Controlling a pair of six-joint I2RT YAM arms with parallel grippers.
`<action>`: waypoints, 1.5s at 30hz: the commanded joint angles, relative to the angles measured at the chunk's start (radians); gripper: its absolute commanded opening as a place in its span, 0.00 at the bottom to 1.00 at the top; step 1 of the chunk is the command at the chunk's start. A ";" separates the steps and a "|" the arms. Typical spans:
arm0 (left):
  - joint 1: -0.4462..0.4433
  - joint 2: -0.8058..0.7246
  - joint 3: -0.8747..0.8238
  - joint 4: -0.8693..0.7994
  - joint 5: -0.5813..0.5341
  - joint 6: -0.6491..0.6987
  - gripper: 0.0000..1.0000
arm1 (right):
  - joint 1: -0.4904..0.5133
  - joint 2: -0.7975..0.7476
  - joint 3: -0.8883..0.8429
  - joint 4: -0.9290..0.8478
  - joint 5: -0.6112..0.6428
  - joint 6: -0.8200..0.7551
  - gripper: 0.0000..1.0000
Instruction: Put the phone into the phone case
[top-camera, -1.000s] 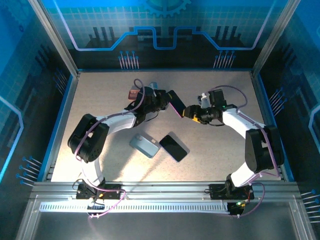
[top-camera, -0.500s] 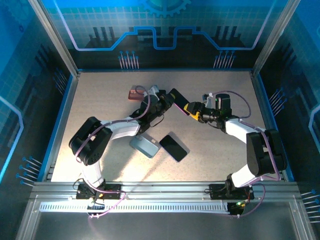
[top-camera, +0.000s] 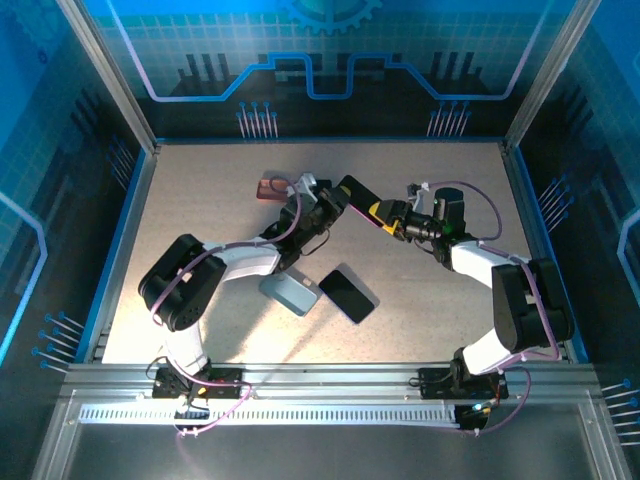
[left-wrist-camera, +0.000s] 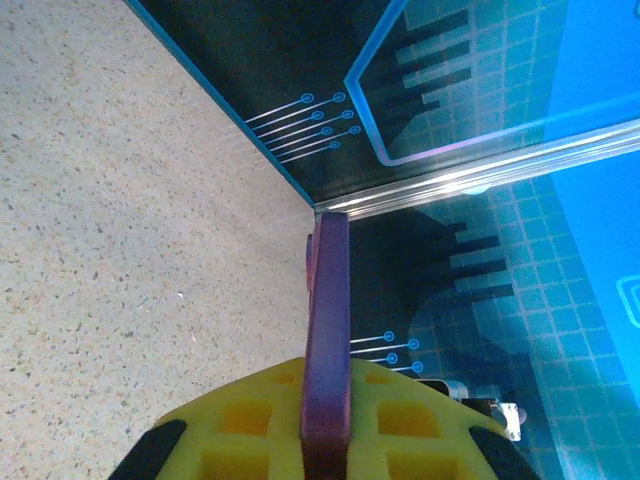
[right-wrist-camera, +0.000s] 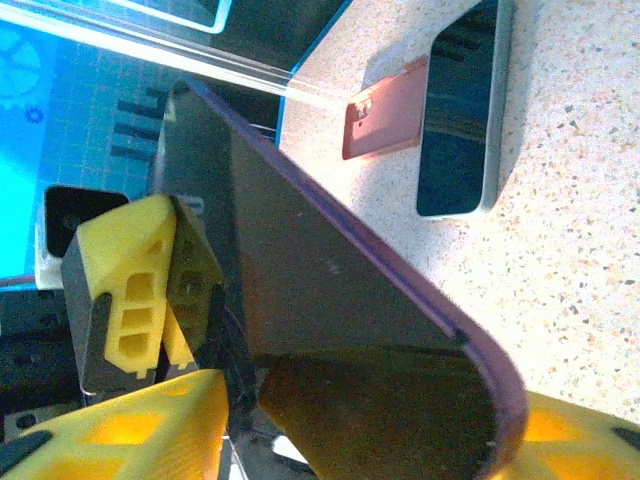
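Left jaws clamp the purple-rimmed case (top-camera: 357, 193) aloft, right jaws straddle its other end, grip unclear; a mistimed release could drop it onto the tabletop (top-camera: 200, 190).

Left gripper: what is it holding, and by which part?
The left gripper pinches a dark, purple-rimmed phone by what looks like a short end. The right gripper has its fingers on either side of the other short end.

Right of the black phone (top-camera: 347, 295) the table (top-camera: 440, 310) lies bare. Just left sits a grey-blue case (top-camera: 290, 292); beyond it the left arm (top-camera: 245, 258) and right arm (top-camera: 478, 256) meet at a raised purple-edged phone (top-camera: 355, 192), blocking passage.
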 joint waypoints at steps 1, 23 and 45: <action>-0.009 -0.019 -0.025 0.052 0.011 -0.025 0.00 | -0.010 0.012 0.008 0.074 -0.005 0.017 0.48; 0.074 -0.060 -0.072 -0.119 0.077 0.054 0.37 | -0.015 -0.085 0.032 -0.139 0.013 -0.098 0.00; 0.419 0.313 0.578 -0.905 0.226 0.384 0.28 | -0.068 0.029 0.260 -0.418 -0.007 -0.246 0.00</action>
